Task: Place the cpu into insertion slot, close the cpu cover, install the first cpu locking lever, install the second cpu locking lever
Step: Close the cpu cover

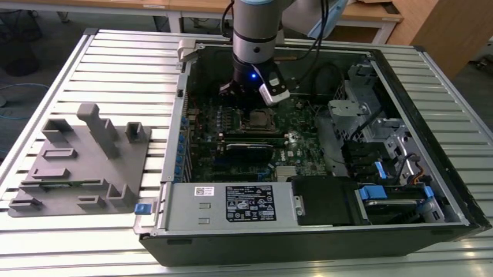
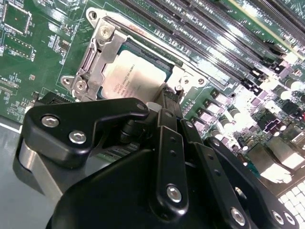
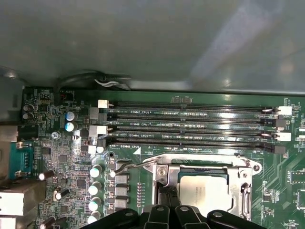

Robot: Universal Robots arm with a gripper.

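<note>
Reaching straight down into the open computer case [image 1: 308, 249], the arm [image 1: 254, 29] sets its gripper [image 2: 167, 98], fingers pressed together, at the cpu cover's [image 2: 97, 57] edge, the cpu [image 2: 136, 78] seated beneath.

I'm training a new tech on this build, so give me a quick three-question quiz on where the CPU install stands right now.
1. True or false: the cpu sits under the lowered cpu cover.
2. The memory slots beside them are: A) empty, B) full, C) half filled.
3. What is the end effector nearest to?
Key: 1 true; 2 A; 3 the cpu cover's edge.
</note>
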